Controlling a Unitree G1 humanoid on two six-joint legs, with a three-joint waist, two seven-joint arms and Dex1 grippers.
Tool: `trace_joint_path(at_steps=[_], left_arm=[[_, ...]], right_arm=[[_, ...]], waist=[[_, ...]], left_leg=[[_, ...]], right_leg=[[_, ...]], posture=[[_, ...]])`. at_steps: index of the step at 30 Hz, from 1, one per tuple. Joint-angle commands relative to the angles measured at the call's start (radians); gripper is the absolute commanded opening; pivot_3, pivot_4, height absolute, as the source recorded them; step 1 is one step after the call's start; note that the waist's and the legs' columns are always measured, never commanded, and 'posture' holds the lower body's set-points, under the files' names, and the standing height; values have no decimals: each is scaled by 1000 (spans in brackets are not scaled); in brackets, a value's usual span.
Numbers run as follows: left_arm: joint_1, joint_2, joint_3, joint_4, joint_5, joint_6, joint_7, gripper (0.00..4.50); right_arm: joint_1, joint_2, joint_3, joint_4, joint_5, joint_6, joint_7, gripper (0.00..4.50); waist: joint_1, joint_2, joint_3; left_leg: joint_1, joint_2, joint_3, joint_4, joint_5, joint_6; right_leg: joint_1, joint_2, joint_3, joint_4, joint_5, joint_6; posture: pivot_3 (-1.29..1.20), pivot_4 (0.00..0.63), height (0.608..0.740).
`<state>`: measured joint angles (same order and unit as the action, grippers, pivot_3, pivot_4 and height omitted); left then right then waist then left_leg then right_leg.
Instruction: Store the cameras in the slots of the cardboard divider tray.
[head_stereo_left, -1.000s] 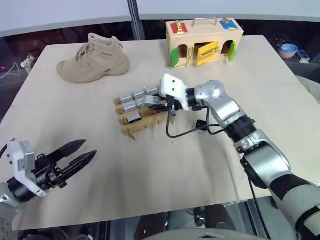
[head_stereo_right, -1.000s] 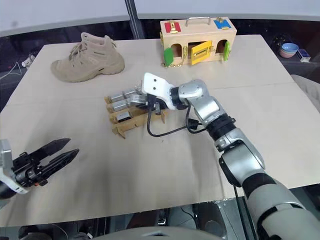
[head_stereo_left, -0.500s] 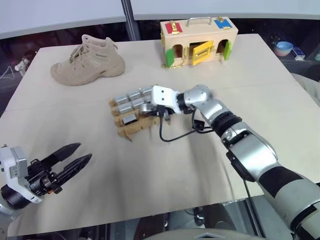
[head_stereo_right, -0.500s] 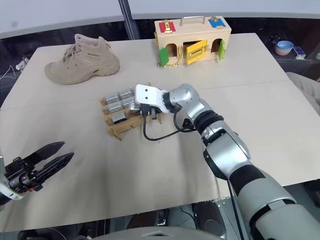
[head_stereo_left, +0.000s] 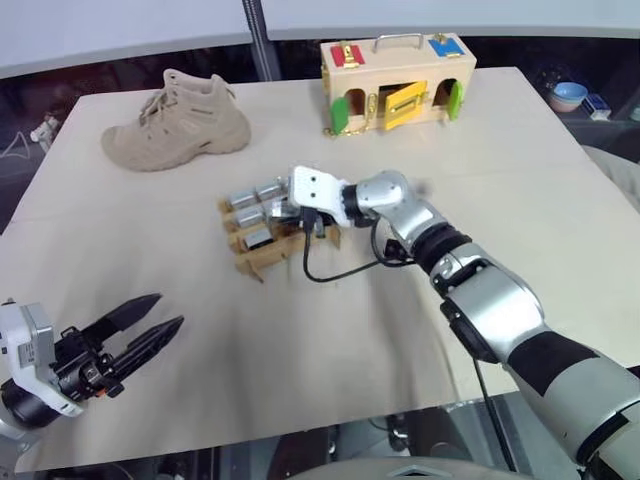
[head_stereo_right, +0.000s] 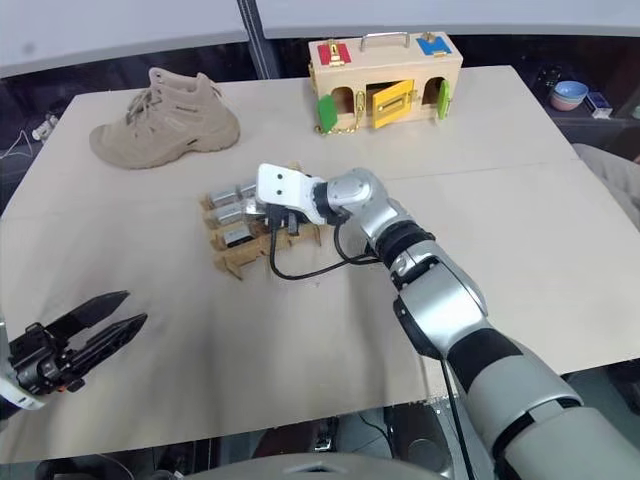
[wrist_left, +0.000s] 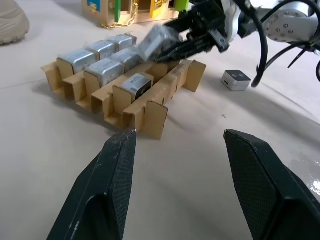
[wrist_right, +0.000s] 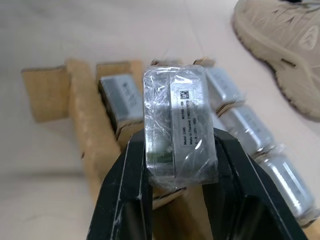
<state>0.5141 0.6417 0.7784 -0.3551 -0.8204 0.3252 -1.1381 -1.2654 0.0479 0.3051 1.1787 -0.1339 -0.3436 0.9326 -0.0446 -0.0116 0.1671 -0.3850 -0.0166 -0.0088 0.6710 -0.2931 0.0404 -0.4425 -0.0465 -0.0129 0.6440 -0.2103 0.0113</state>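
Your right gripper (wrist_right: 175, 165) pinches a wrapped camera (wrist_right: 179, 125) over the cardboard divider tray (wrist_left: 150, 107) — left gripper (wrist_left: 175, 150) spread, at the table's seven o'clock.

Quick count: six cameras (wrist_left: 100, 70) sitting in the one cardboard divider tray (wrist_left: 150, 107), a seventh camera (wrist_right: 179, 125) pinched in the right end effector (wrist_right: 180, 165), an eighth camera (wrist_left: 236, 79) loose on the tabletop (head_stereo_left: 330, 330). One boot (head_stereo_left: 178, 122), one wooden box (head_stereo_left: 397, 72).

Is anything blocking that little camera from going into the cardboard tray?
Nothing visible. The right gripper holds the wrapped camera just above the cardboard divider tray, beside slots already holding cameras.
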Motion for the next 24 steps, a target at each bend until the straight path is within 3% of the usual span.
trace_joint_path(at_steps=[1, 12, 18, 24], left_arm=[[9, 0, 19, -12, -11, -22, -10, 2922], [14, -2, 16, -7, -11, -23, -19, 2922], [19, -7, 11, -10, -9, -25, -21, 2922], [20, -10, 6, -11, -9, -28, -22, 2922]], right_arm=[[-25, 20, -51, -16, 34, 27, -6, 814], [25, 17, -41, 1, -24, -23, -70, 814], [28, 67, -148, -47, 100, 48, 0, 814], [74, 54, -100, -56, 43, 15, 5, 814]], waist=[[0, 0, 0], [0, 0, 0], [-1, 0, 0], [1, 0, 0]], left_leg=[[0, 0, 0, 0, 0, 0], [0, 0, 0, 0, 0, 0], [0, 0, 0, 0, 0, 0], [0, 0, 0, 0, 0, 0]], right_leg=[[0, 0, 0, 0, 0, 0], [0, 0, 0, 0, 0, 0], [0, 0, 0, 0, 0, 0], [0, 0, 0, 0, 0, 0]], posture=[[0, 150, 740], [0, 150, 740], [0, 150, 740], [0, 150, 740]])
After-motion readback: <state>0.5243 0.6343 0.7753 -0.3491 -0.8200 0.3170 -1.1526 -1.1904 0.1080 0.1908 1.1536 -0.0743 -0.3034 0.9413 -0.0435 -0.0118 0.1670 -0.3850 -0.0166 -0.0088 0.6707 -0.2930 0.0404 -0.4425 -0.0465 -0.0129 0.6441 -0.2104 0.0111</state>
